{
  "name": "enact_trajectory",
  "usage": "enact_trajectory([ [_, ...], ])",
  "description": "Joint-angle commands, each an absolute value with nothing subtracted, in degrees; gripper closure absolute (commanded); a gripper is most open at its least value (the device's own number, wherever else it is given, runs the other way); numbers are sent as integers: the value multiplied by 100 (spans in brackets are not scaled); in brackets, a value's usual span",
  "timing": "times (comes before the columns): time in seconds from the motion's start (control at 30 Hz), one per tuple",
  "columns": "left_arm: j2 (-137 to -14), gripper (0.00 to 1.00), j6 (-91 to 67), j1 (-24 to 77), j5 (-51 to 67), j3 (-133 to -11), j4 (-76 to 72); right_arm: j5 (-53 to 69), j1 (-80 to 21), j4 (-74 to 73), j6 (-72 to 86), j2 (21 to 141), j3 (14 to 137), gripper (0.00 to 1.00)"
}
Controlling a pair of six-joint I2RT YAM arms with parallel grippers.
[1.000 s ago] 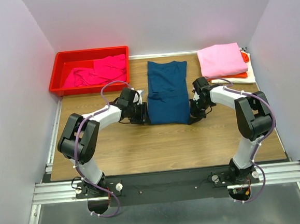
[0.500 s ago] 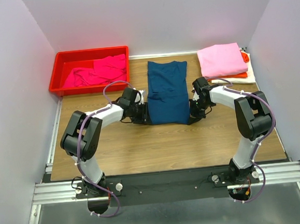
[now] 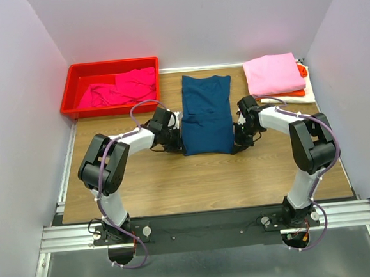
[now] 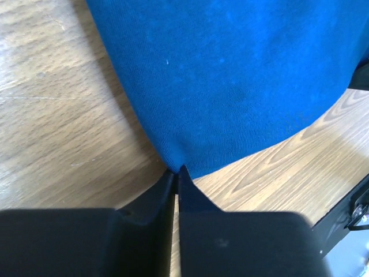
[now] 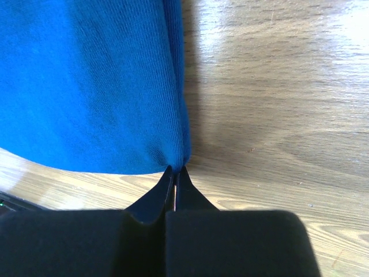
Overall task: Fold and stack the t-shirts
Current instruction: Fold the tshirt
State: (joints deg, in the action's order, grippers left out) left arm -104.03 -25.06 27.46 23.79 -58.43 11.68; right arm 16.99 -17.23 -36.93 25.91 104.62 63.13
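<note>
Noted left end effector (image 4: 176, 171) and right end effector (image 5: 174, 169) pinched tight on navy t-shirt (image 3: 206, 111) near corners. Advise lifting both evenly, carrying hem to collar, edges aligned.

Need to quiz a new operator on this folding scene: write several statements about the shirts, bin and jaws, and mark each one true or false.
1. The navy t-shirt lies flat on the table between the two arms. True.
2. Both arms' jaws hang wide open above it. False: the left jaws and the right jaws are each shut on one of its near corners.
3. The red bin is empty. False: magenta t-shirts lie in it.
4. A light pink t-shirt tops the stack at the far right. True.
</note>
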Motion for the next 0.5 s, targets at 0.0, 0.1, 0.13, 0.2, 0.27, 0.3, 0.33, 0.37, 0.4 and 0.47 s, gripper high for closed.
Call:
enact_trajectory([
  [0.0,-10608,100,-2373,2839,2355,-5564,1477,1345,-1793,-3656,2531,10565,6082,100],
  [0.1,-10530,100,-2355,2918,2373,-5528,1520,1266,-1793,-3674,2575,10477,6073,100],
  [0.13,-10451,100,-2364,2944,2356,-5520,1547,1248,-1793,-3700,2593,10372,6065,100],
  [0.2,-10363,100,-2399,2953,2320,-5493,1599,1152,-1784,-3761,2636,10223,6003,100],
  [0.27,-10205,100,-2434,2953,2251,-5519,1678,1055,-1793,-3866,2654,10021,5959,100],
  [0.3,-10152,100,-2426,2953,2233,-5528,1731,1037,-1793,-3902,2663,9959,5950,100],
  [0.33,-10038,100,-2434,2953,2215,-5554,1827,1011,-1793,-3937,2663,9906,5915,100],
  [0.37,-9985,100,-2443,2944,2154,-5572,1889,1002,-1793,-3990,2663,9792,5906,100],
  [0.4,-9932,100,-2435,2953,2110,-5590,1951,976,-1793,-4060,2680,9739,5889,100],
  [0.47,-9792,100,-2426,2953,1996,-5660,2153,897,-1793,-4139,2707,9529,5836,99],
])
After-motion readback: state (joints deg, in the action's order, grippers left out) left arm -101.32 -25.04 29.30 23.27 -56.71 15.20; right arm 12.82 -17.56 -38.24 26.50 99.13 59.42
